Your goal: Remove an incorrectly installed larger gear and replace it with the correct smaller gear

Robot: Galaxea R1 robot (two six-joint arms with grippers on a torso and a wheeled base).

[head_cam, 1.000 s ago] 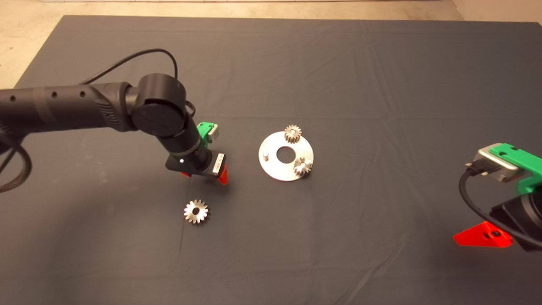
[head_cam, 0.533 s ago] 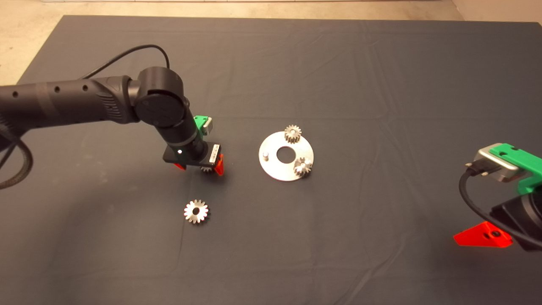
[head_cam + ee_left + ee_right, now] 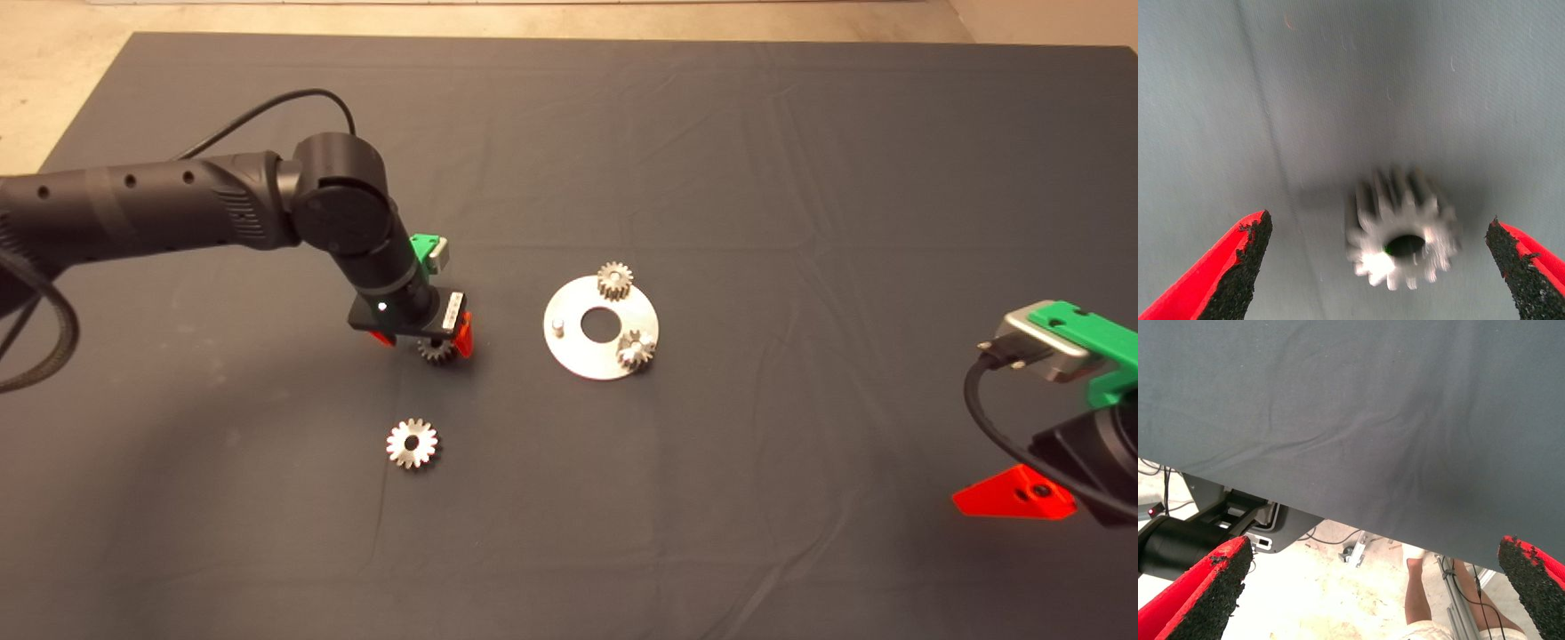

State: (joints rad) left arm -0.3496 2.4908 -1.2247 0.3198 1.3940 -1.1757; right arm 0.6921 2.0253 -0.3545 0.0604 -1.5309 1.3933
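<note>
Two arms belong to our rig, and only one is at work. Nearest to us, at the lower right edge of the head view, our right gripper (image 3: 1013, 502) waits; its wrist camera shows its fingers (image 3: 1205, 593) spread wide with nothing between them, above the edge of the dark mat (image 3: 1371, 407), and a person's leg (image 3: 1421, 593) shows on the floor beyond.

A little farther, at the left of the middle, the larger gear (image 3: 412, 444) lies flat on the mat (image 3: 756, 160), bright and with a wide round hole. It touches nothing and is well apart from the plate.

Behind it our left gripper (image 3: 427, 340) points down to the mat. Its claw is released: in the left wrist view the two black pads (image 3: 1238, 273) stand far apart, and the smaller gear (image 3: 1401, 230) sits on the cloth between them without touching either pad. In the head view this gear (image 3: 436, 350) shows just below the red fingers.

To the right of it lies the round metal plate (image 3: 578, 356) with a centre hole. Two small gears stand on it, one (image 3: 636, 349) at the nearer right edge and one (image 3: 614, 281) at the far edge. A short bare peg (image 3: 557, 325) rises at the left side of the plate.
</note>
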